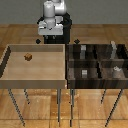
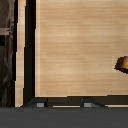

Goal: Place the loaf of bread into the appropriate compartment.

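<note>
The loaf of bread (image 1: 28, 57) is a tiny brown block lying on the floor of the light tan tray (image 1: 10, 75), toward the exterior view's left. In the wrist view the loaf of bread (image 2: 122, 64) shows only partly, at the picture's edge. My gripper (image 1: 47, 40) hangs over the tray's far rim, well apart from the loaf. It is open and holds nothing, with its two fingertips (image 2: 40, 103) spread wide around the gripper (image 2: 65, 104) midpoint. The compartment (image 1: 79, 80) is the near cell next to the tray in the dark striped box, and it holds a small grey cube (image 1: 85, 73).
The dark four-cell box (image 1: 98, 62) stands on the exterior view's right, touching the tray's side. A whitish object (image 1: 116, 70) lies in its other near cell, and small greyish items sit in the two far cells. Both containers rest on thin-legged stands above a wooden floor.
</note>
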Tool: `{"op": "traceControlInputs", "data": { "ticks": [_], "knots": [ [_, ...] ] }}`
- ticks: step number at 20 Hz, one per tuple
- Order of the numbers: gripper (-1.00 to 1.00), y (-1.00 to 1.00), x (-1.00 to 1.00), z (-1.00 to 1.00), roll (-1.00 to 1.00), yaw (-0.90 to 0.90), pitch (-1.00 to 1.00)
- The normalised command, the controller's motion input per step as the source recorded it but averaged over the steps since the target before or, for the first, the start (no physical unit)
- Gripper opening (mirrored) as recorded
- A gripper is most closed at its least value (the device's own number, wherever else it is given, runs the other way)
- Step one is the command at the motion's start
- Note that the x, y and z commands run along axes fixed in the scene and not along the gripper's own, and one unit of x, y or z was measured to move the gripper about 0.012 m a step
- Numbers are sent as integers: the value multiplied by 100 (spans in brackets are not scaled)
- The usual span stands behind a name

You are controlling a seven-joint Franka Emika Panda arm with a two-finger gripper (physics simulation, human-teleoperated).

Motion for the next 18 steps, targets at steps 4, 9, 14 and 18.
{"op": "traceControlInputs", "data": {
  "ticks": [4,9,14,18],
  "knots": [
    [100,0,0,0,0,0,0],
    [100,-60,0,0,0,0,0],
    [100,-100,0,0,0,0,0],
    [100,-100,0,0,0,0,0]
  ]
}}
